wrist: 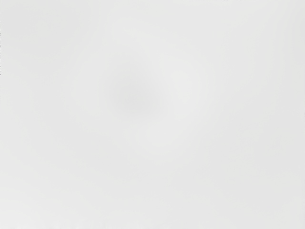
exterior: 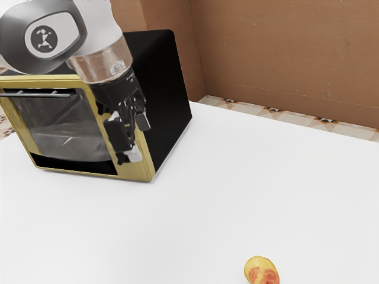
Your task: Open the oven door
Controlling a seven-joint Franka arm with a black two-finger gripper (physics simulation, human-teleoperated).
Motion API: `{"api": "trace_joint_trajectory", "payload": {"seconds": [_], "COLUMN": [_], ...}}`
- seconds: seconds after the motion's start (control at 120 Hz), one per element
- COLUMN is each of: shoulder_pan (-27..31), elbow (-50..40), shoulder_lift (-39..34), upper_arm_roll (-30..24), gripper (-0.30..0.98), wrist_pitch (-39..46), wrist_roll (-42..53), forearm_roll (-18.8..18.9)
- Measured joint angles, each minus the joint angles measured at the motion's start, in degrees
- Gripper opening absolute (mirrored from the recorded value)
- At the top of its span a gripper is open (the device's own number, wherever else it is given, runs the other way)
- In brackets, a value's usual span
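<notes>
Your gripper (exterior: 139, 138) points down with its 2 fingers apart and nothing between them. Directly beyond it in the exterior view is the gold front frame (exterior: 137, 171) of the oven (exterior: 169, 89); you can't tell from here whether they touch. If they do, a sideways sweep at this height could scrape the frame or shove the whole oven out of line. Next out, toward the exterior view's left, is the oven door (exterior: 56, 139), which looks shut. Its dark handle (exterior: 37, 93) runs along the top edge, higher than your fingertips, so the likely next move is to lift, then go across and turn the hand to suit the bar. Skip the lift and your fingers may knock the glass; close off-line and they may slip off the bar. Pull straight back without following the door's swing and you could lose the grip or jam the hinge. Under the jaws spreads the white tabletop (exterior: 207, 201), the pale surface in the wrist view. Farthest out, the fruit (exterior: 262, 272) lies well apart, a small risk unless your arm swings wide.
</notes>
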Motion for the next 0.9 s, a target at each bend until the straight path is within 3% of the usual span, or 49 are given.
{"api": "trace_joint_trajectory", "payload": {"seconds": [0.2,0.308,0.392,0.483,0.683,0.708,0.8,0.9], "shoulder_pan": [3.5,2.9,4.0,10.5,28.8,27.8,16.0,13.4], "elbow": [-1.3,12.1,16.1,16.6,3.4,1.3,-1.8,-3.0], "shoulder_lift": [-0.9,8.2,12.5,12.7,3.3,1.7,-0.7,-2.2], "upper_arm_roll": [-4.0,-3.2,-2.3,0.3,2.7,2.8,2.7,3.9], "gripper": [0.69,0.69,0.69,0.69,0.68,0.68,0.68,0.69], "wrist_pitch": [0.5,1.0,4.7,8.6,18.6,20.1,24.2,26.4], "wrist_roll": [-5.3,-6.2,-4.5,-2.8,-0.5,-0.3,2.4,8.2], "forearm_roll": [0.5,3.9,4.8,5.1,5.9,6.6,8.5,8.7]}}
